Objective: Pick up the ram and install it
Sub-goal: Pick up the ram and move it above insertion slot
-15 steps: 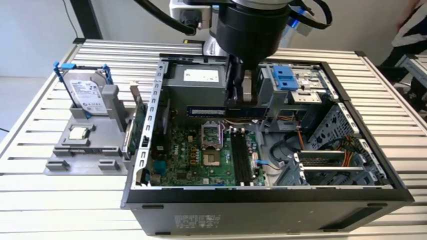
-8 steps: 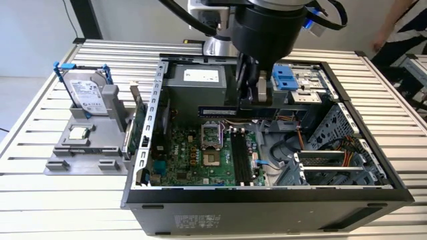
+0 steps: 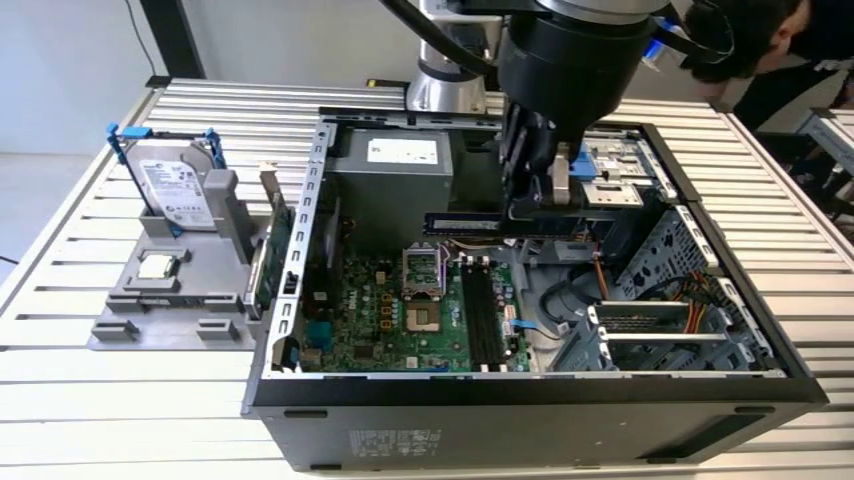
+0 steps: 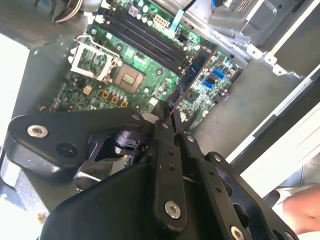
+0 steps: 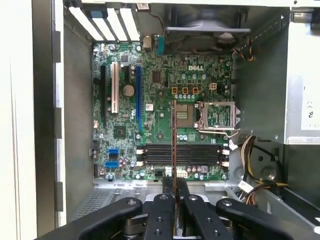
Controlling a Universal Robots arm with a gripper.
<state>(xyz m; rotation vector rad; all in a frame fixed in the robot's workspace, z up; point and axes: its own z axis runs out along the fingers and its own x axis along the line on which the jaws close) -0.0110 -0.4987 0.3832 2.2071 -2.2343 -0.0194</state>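
Currently, the gripper (image 3: 531, 212) is pinched on the ram (image 3: 497, 224), holding it level above the open computer case (image 3: 534, 420). In the first wrist view the stick shows edge-on, crossing over the memory slots (image 5: 195, 154) of the motherboard (image 5: 120, 135), not seated. A hard drive (image 3: 176, 185) stands in a grey fixture (image 3: 160, 325) on the counter (image 3: 134, 420), at the exterior view's left.

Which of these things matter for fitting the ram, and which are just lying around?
For the job:
ram, held in the gripper
memory slots on the motherboard

Lying about:
hard drive
expansion card
processor on the grey tray
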